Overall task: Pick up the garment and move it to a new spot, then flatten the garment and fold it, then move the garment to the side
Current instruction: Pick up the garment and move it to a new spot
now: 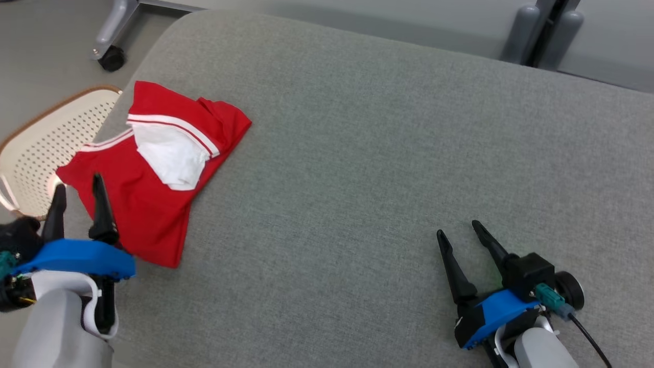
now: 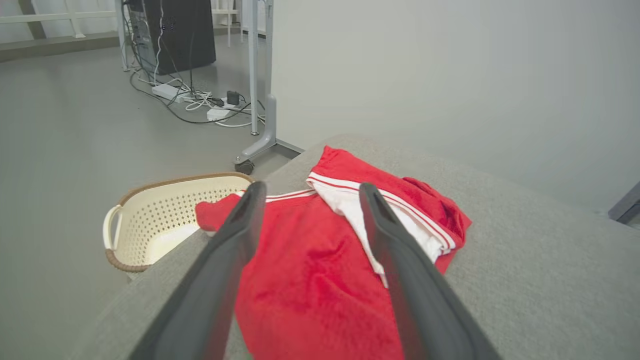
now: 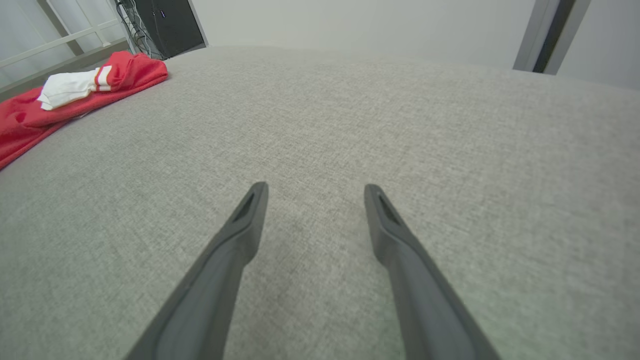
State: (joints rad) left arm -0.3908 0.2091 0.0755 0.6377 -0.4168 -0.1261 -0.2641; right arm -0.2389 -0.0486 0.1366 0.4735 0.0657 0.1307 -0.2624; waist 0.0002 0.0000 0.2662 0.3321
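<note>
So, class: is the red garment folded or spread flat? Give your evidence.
Folded, roughly: the red garment lies doubled over itself, white inner fabric showing on top, not one flat layer.

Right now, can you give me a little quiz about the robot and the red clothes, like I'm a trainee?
1. True or false: the left tool is shut on the red garment.
2. What stands on the floor beside the grey cushion, close to the garment? A) a cream basket with holes B) a blue bucket C) a cardboard box
3. Fill in: the garment lies far from the ____ tool, which has bare cushion in front of it.

Key
1. False: its fingers are open and hold nothing.
2. A
3. right: the right tool is open too.
</note>
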